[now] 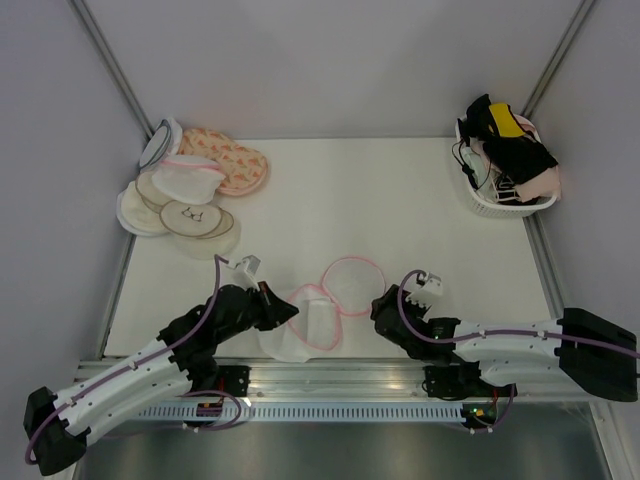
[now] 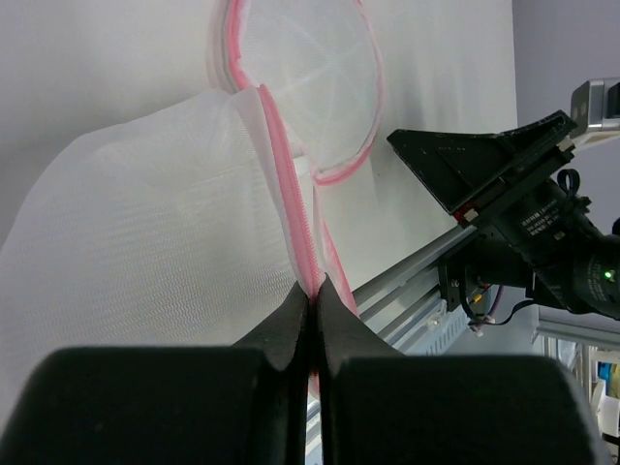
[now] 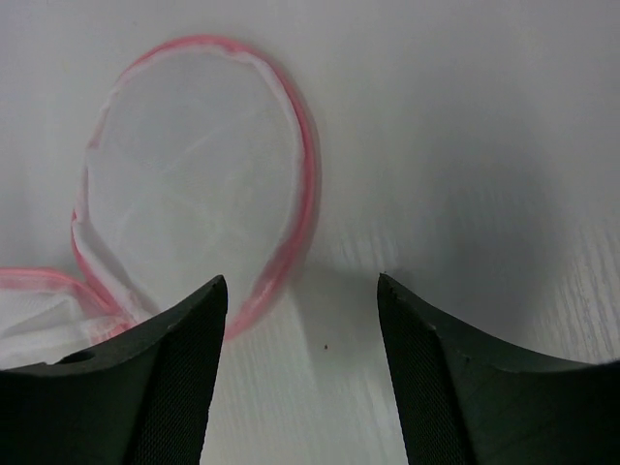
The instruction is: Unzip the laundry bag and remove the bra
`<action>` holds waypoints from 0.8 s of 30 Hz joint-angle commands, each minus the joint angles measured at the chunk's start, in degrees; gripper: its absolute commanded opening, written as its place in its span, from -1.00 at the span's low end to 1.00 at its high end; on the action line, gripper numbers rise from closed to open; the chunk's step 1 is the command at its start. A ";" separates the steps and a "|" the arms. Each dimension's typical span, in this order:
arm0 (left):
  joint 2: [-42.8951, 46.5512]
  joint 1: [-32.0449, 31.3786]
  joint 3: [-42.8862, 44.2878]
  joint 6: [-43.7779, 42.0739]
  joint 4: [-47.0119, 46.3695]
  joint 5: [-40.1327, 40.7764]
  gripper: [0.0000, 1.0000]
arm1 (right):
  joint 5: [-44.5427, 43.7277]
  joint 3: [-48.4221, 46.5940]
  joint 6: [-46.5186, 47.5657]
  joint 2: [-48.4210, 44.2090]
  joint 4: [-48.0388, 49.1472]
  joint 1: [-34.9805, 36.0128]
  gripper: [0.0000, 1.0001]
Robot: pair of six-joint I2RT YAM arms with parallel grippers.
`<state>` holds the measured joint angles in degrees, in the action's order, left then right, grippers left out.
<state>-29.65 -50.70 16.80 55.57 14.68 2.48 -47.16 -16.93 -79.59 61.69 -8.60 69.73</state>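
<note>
The laundry bag (image 1: pixel 293 340) lies at the table's near edge between the arms, a white mesh pouch with pink zipper trim. It is unzipped, and its round lid (image 1: pixel 352 285) lies flipped open flat on the table behind it. My left gripper (image 1: pixel 287 313) is shut on the pink trim (image 2: pixel 291 213) of the bag's rim (image 2: pixel 312 289). The mesh body (image 2: pixel 136 262) bulges to the left of it. My right gripper (image 1: pixel 381 303) is open and empty, low over the table just right of the lid (image 3: pixel 194 184), touching nothing (image 3: pixel 302 291). No bra shows in or by the bag.
A white basket (image 1: pixel 478 200) heaped with garments stands at the back right. A pile of pouches lies at the back left, with a peach floral one (image 1: pixel 235 160) and a cream disc with a bra drawing (image 1: pixel 195 215). The right arm (image 2: pixel 523 213) shows in the left wrist view.
</note>
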 commanded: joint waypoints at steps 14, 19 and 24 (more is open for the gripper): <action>1.17 0.33 -1.15 1.56 -3.60 -2.22 -0.95 | 11.90 7.96 -1.71 16.34 39.94 -9.43 0.00; 1.79 0.25 -1.59 2.00 -3.87 -4.15 -0.95 | 16.57 6.91 0.75 25.93 48.93 -13.22 -0.85; 3.19 0.25 -2.47 2.26 -3.60 -4.06 -0.95 | 15.87 6.56 3.82 24.45 47.98 -13.22 -0.99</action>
<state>-27.44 -50.70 15.00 56.38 13.13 -0.47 -33.26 -10.92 -79.42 86.65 41.93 56.49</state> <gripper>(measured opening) 0.029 0.010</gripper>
